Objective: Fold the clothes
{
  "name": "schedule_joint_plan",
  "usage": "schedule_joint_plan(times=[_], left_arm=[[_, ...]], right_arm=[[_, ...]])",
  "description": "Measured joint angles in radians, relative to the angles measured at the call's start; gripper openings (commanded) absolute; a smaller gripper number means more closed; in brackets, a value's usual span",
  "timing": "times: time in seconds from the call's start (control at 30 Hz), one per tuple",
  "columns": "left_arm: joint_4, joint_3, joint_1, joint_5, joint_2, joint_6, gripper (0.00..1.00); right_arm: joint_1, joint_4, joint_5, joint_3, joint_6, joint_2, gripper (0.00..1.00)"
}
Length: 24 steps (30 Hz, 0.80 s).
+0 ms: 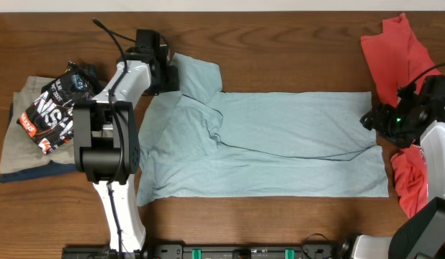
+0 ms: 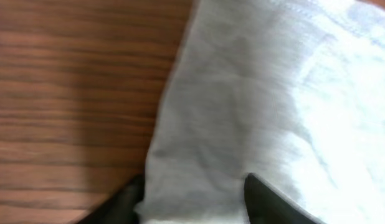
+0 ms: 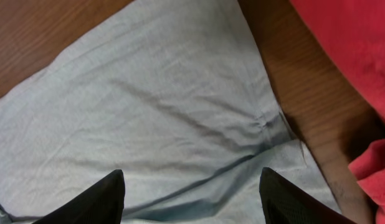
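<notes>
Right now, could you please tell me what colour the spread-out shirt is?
The T-shirt is plain pale blue-grey, clearest from overhead.

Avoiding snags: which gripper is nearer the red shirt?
Right. The right gripper is beside the red shirt; the left gripper is across the blue T-shirt, at its sleeve.

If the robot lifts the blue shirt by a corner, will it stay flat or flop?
Probably floppy: the blue shirt lies in soft wrinkles, so it would likely droop. It looks thin, so probably light. Pushed across the wooden table, it would likely bunch up, not slide.
</notes>
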Motion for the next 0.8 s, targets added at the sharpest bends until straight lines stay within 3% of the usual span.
schedule_joint_plan(times=[0.07,0.1,0.43,0.8], left_arm=[[0.002,0.000,-0.011,0.003,0.003,0.002,0.08],[0.005,0.000,-0.016,0.008,0.003,0.003,0.06],[-0.066,0.001,-0.032,0.019,-0.010,-0.018,0.06],[-0.282,0.003,-0.032,0.019,-0.198,-0.097,0.06]], right_arm=[[0.000,0.009,0.000,0.000,0.000,0.000,0.67],[0.000,0.013,0.000,0.000,0.000,0.000,0.67],[0.038,0.196,0.005,0.000,-0.015,0.045,0.64],[0.079,0.574,0.120,0.000,-0.017,0.317,0.66]])
